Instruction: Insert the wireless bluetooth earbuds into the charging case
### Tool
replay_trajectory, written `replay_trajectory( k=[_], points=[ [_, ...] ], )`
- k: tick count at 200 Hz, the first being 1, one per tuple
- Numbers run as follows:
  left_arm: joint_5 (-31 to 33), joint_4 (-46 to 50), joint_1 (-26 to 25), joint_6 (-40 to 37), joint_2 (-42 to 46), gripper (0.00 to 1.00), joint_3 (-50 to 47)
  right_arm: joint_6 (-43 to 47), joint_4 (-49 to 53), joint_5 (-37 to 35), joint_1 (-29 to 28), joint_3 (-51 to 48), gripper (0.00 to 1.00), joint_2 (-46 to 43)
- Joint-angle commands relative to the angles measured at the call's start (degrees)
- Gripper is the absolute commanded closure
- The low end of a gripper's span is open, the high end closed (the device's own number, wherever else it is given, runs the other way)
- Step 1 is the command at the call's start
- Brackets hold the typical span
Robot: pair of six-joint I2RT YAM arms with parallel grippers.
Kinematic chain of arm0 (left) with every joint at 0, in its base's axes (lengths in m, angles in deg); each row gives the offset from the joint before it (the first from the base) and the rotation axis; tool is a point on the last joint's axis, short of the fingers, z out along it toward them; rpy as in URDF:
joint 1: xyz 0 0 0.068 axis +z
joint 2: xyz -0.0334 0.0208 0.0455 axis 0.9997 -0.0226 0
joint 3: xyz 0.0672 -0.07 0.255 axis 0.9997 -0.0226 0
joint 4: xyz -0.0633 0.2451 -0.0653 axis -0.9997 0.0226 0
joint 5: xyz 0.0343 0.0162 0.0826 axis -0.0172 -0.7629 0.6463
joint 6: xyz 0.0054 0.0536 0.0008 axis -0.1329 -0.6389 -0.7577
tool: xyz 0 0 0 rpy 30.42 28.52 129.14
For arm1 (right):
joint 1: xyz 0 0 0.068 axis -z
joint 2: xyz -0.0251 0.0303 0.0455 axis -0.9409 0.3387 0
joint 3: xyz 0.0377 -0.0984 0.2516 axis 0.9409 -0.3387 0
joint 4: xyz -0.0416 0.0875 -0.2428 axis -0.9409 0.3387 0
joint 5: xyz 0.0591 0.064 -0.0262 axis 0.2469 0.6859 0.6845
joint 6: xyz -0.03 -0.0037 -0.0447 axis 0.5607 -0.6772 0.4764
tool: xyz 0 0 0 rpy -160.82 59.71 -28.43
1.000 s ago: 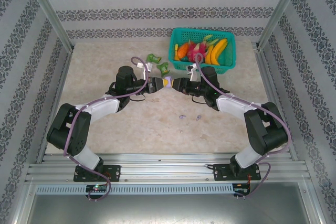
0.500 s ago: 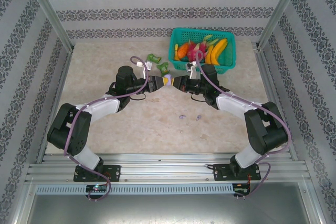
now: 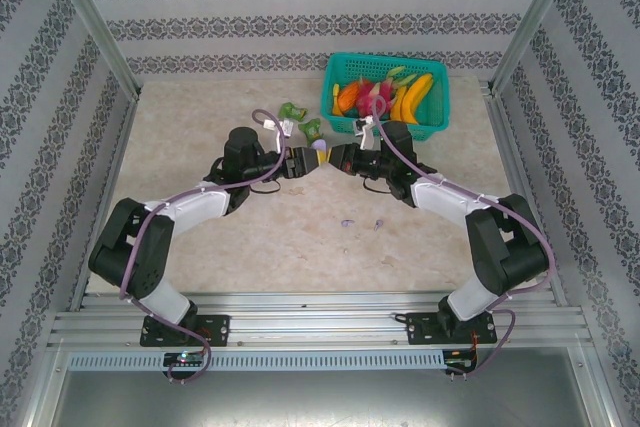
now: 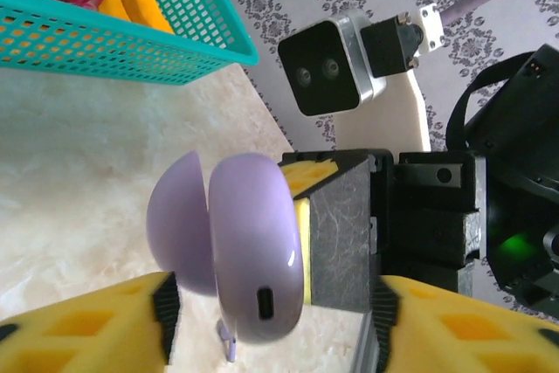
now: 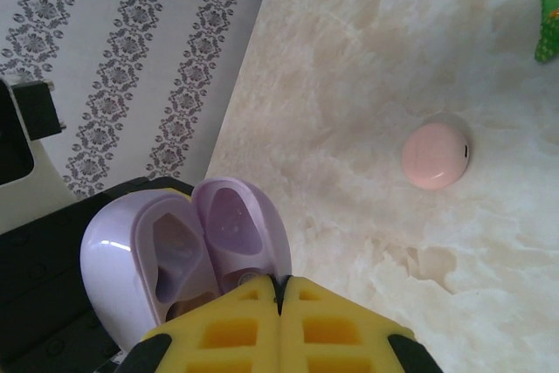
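- Nearest you in the overhead view, two tiny pale purple earbuds [image 3: 347, 223] lie loose on the table [image 3: 200, 237]. They sit close together in front of the right forearm, well apart from both grippers and from either case.
- Farther in, near the middle of the table, your two grippers meet tip to tip with the purple case [image 3: 320, 156] between them.
- Your right gripper [image 5: 279, 290] has its yellow fingers pressed fully together. They pinch the edge of the purple case and hold it up off the table.
- The purple case is open, its two halves spread apart like a shell. The right wrist view looks into its two hollows, but you cannot tell whether anything sits in them.
- Your left gripper [image 4: 272, 303] has its jaws parted wider than the case. They straddle both the case and the right gripper's finger behind it. One black pad is just beside the lid, and the jaws grip nothing.
- In the right wrist view, a round pink case [image 5: 434, 156] lies closed on the table, apart from the gripper.
- Past the grippers, two crumpled green wrappers [image 3: 292, 110] lie near each other on the table.
- Farthest from you, a teal basket [image 3: 436, 123] holds bananas and other fruit, just right of the wrappers.
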Motion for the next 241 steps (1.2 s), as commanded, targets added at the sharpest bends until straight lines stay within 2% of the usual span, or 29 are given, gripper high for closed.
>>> replay_trajectory(
  k=[1, 19, 22, 27, 30, 33, 56, 73, 100, 134, 174, 195, 241],
  points=[
    [1.4, 7.5, -0.3, -4.5, 5.1, 0.29, 3.1, 3.3, 1.8, -1.2, -0.1, 2.4, 1.00, -1.8],
    [1.9, 16.9, 0.0, -9.0, 8.2, 0.18, 6.3, 5.9, 4.1, -1.2, 0.3, 3.6, 1.00, -1.8],
    [2.1, 18.8, 0.1, -10.0, 8.7, 0.13, 7.0, 6.6, 4.6, -1.2, 0.3, 4.0, 1.00, -1.8],
    [2.2, 22.0, 0.3, -11.7, 9.5, 0.10, 8.3, 7.7, 5.6, -1.3, 0.4, 4.5, 1.00, -1.7],
    [2.4, 24.0, 0.4, -12.6, 9.9, 0.02, 9.2, 8.3, 6.2, -1.4, 0.5, 4.8, 1.00, -1.7],
    [2.5, 26.0, 0.5, -13.6, 10.3, 0.00, 10.1, 9.1, 6.7, -1.5, 0.5, 5.1, 1.00, -1.6],
    [5.1, 42.4, 1.3, -23.5, 11.1, 0.00, 19.1, 15.3, 11.9, -1.9, 0.8, 8.4, 1.00, -0.4],
    [9.5, 55.2, 1.5, -29.9, 9.6, 0.00, 27.1, 20.3, 16.1, -2.5, 0.9, 11.1, 1.00, 0.6],
    [16.4, 67.4, 1.9, -36.4, 6.0, 0.00, 37.1, 27.7, 21.0, -5.9, 0.6, 14.5, 1.00, 1.1],
    [21.6, 72.2, 1.9, -45.2, 4.0, 0.00, 40.1, 36.0, 22.1, -16.0, -0.9, 14.9, 1.00, -0.6],
    [25.0, 78.4, 3.1, -45.7, 0.1, 0.00, 46.0, 46.8, 15.6, -25.2, -2.7, 11.5, 1.00, -2.6],
    [19.4, 82.2, 3.4, -48.4, -2.7, 0.00, 48.8, 52.3, 14.3, -28.9, -3.8, 11.6, 1.00, -2.0],
    [11.7, 86.8, 3.4, -53.1, -6.2, 0.00, 50.9, 61.5, 8.4, -33.6, -6.4, 8.8, 1.00, -1.4]
  ],
)
